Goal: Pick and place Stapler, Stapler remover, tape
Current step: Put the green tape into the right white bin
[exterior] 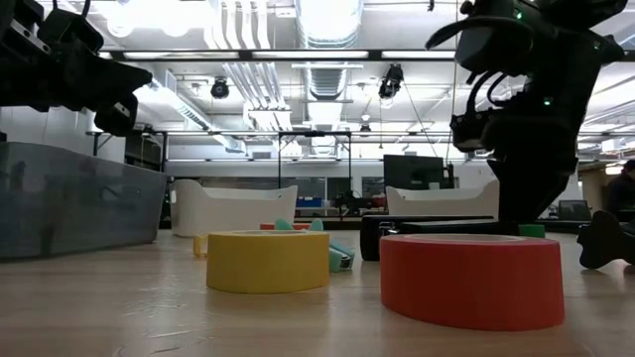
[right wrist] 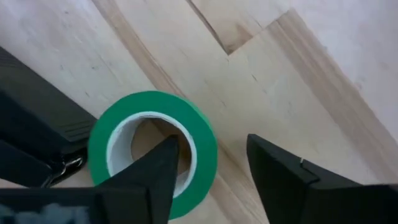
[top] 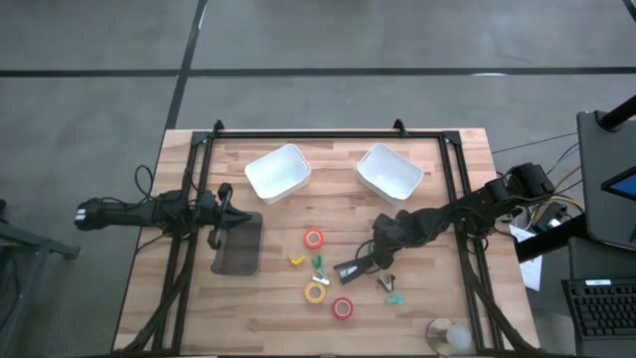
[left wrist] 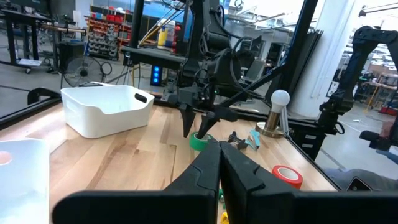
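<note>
Stapler (top: 352, 268) (black) lies touching green tape (right wrist: 152, 149), beneath right hand (right wrist: 208, 171)

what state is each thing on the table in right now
right gripper: open, one finger inside the green tape, one outside
green tape: flat on the table, not lifted
stapler: lying beside the green tape
left gripper: shut, empty, over the dark bin
white bins: upright
</note>
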### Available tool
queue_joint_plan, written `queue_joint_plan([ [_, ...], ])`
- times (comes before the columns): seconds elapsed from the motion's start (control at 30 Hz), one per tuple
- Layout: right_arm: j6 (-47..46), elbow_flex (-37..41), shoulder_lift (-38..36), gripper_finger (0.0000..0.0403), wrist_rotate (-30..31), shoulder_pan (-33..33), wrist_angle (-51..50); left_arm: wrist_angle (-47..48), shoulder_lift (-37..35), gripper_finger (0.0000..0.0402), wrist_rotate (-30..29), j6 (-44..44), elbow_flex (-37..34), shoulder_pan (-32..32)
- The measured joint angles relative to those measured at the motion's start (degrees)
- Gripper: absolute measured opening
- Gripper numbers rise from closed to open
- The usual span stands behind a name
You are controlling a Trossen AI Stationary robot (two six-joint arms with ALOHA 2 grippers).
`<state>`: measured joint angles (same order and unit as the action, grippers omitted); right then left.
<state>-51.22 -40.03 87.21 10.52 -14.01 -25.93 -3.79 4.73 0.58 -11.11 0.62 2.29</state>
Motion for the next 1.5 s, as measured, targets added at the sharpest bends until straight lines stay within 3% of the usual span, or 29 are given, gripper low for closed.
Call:
queue_joint_plan([
  [0.43,8.5,-4.9,-0.5,0.0063,0.1,1.2,-0.6,0.0,0.0,0.0012,0.0,0.0,0.0,0.0],
  [0.63,10.4,-5.2,-0.5,0.0039,-0.1,1.2,-0.6,0.0,0.0,0.0012,0.0,0.0,0.0,0.0],
  [0.8,9.5,-5.1,-0.5,0.0055,-0.1,1.3,-0.7,0.0,0.0,0.0012,0.0,0.0,0.0,0.0],
  [1.23,8.3,-3.6,3.1,0.0172,0.1,1.3,-0.6,0.0,0.0,0.0012,0.0,0.0,0.0,0.0],
  [1.5,8.0,-3.8,6.1,0.0167,1.3,1.3,1.1,0.0,0.0,0.0012,0.0,0.0,0.0,0.0],
])
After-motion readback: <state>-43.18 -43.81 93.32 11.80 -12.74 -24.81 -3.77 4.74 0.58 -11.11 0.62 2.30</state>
